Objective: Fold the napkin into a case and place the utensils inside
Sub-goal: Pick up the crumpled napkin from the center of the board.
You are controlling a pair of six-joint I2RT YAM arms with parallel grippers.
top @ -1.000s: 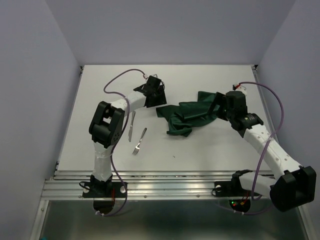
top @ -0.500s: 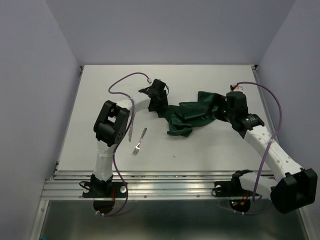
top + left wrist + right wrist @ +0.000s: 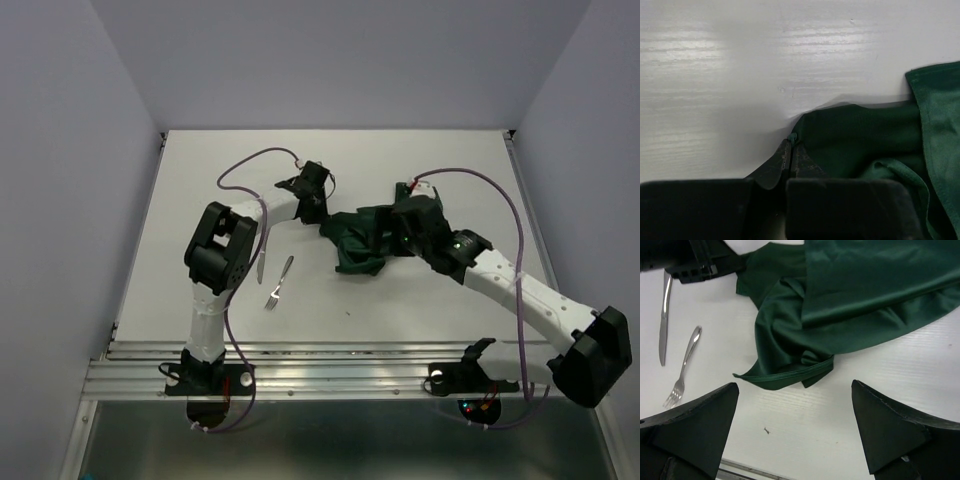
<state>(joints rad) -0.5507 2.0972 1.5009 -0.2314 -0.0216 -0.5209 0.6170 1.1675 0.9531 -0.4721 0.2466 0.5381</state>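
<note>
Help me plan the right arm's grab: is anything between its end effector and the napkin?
Nothing visible. The open right end effector hangs over the napkin's crumpled edge. The knife and fork lie clear to one side; the left end effector pinches a far corner.

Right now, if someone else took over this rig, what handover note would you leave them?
Left gripper: shut on a corner of the napkin, down at table level.
Right gripper: open, holding nothing, hovering over the napkin's near edge.
Napkin: a crumpled heap mid-table, not spread out.
Knife and fork: side by side on the table to the left of the napkin, untouched.
Done: only the corner grip.
Left: spread the napkin flat, fold it into a pocket, slide both utensils in.
</note>
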